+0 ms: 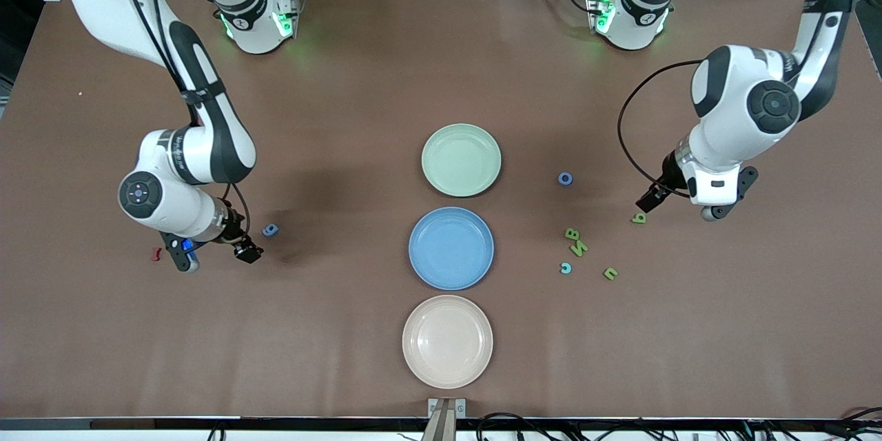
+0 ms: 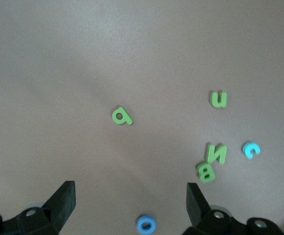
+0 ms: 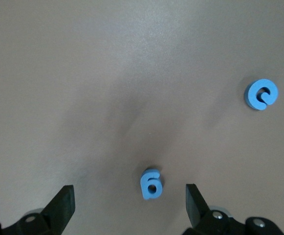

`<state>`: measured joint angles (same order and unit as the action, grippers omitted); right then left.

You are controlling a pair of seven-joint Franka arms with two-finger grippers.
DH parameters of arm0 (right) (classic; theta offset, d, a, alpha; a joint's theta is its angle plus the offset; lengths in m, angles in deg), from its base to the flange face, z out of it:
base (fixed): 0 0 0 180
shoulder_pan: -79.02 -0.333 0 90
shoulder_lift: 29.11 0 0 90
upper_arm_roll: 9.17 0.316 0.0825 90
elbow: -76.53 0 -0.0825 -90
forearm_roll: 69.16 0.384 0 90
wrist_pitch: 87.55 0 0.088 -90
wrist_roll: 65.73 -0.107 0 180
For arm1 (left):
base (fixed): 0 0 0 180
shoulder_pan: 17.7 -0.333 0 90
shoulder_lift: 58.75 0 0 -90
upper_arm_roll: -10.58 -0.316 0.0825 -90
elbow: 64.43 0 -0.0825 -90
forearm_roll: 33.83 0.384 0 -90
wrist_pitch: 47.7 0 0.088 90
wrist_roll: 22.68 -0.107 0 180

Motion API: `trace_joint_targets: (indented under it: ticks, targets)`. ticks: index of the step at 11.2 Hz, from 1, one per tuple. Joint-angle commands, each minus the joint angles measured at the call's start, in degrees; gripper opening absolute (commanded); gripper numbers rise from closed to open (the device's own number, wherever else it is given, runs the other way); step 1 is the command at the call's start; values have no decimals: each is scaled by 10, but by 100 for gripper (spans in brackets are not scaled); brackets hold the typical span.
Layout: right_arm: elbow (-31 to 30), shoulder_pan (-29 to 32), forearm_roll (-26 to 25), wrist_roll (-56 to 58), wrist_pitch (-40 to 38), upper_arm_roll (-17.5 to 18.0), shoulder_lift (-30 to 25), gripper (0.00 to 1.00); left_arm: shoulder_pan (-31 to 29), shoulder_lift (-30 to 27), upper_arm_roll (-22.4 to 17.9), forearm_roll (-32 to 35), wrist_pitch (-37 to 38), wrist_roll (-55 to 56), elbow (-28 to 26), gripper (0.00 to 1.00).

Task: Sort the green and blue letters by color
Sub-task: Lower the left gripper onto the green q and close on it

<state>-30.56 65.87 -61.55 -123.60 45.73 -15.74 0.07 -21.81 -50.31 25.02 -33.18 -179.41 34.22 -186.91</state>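
Toward the left arm's end lie a blue o [image 1: 566, 178], green b [image 1: 639, 218], green B [image 1: 572, 233], green N [image 1: 579, 247], blue c [image 1: 566, 268] and green u [image 1: 610, 273]. My left gripper [image 1: 679, 205] hangs open and empty over the table beside the b. Its wrist view shows the b [image 2: 121, 116], u [image 2: 219, 99], N [image 2: 216, 152], B [image 2: 206, 171], c [image 2: 251, 150] and o [image 2: 146, 224]. My right gripper [image 1: 215, 255] hangs open and empty beside a blue g [image 1: 270, 229]. Its wrist view shows the g [image 3: 151, 183] and another round blue letter [image 3: 261, 94].
Three plates stand in a row mid-table: a pale green plate [image 1: 461, 159], a blue plate [image 1: 451, 248] nearer the front camera, and a beige plate [image 1: 447, 341] nearest. A small dark red letter [image 1: 156, 254] lies by the right gripper.
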Motion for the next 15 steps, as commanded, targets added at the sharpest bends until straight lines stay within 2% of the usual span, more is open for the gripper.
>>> trace_joint_targets:
  ticks: [1,4,7,9,12,15]
  targets:
    - [-19,-4,6,-9,44,2,18,100,-3,39,-3,20,-99,147,-42,100]
    - [-42,-9,6,-9,91,2,26,100,-31,100,-5,98,-126,312,-33,100]
    - [-45,-13,6,-9,95,2,29,100,-51,123,-11,113,-130,336,-32,100]
    - [-46,-14,6,-9,95,2,30,100,-56,146,-13,113,-130,373,-6,100]
    - [-46,-14,6,-9,94,2,28,100,-48,188,-13,113,-131,408,27,100]
    - [-45,-14,5,-8,90,2,24,100,-38,207,-13,115,-150,406,31,100]
